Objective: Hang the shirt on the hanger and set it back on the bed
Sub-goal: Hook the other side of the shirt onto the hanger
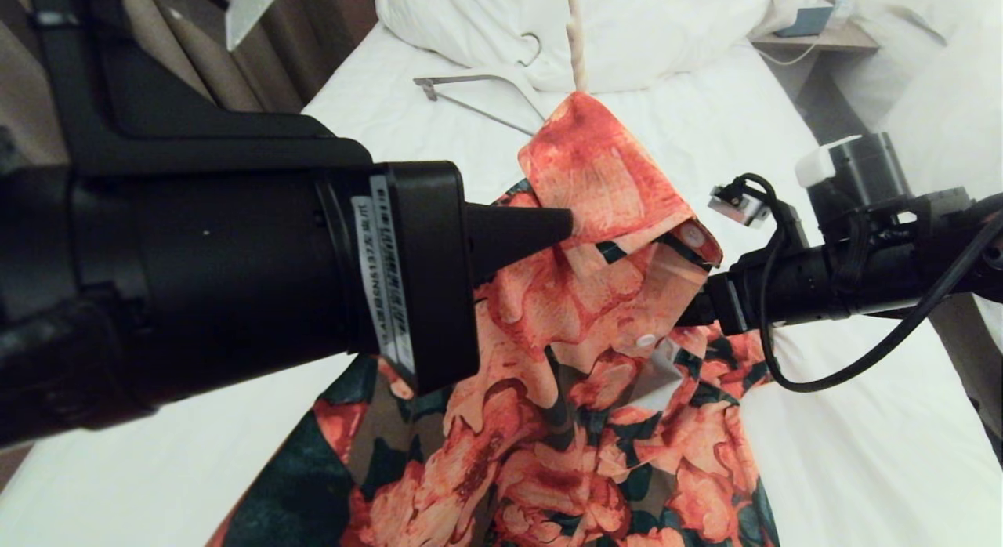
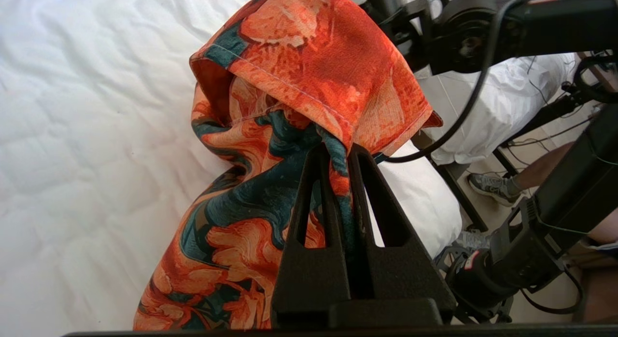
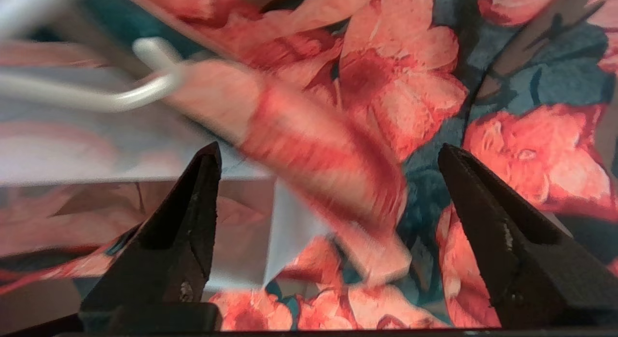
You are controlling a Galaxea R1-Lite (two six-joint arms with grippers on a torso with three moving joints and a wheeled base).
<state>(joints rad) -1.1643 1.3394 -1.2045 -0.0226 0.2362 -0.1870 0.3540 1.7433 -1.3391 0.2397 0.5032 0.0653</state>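
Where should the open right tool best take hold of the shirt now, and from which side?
Probably the free placket edge below the collar of the shirt, approached from the robot's right. The left tool already pinches the collar fabric, so the front hangs as a loose flap facing the right tool, whose jaws stand open around it.

We see bare bed [image 1: 862,422] sheet open either side of the shirt [image 1: 572,390]; another hanger [image 1: 478,100] lies beyond it.
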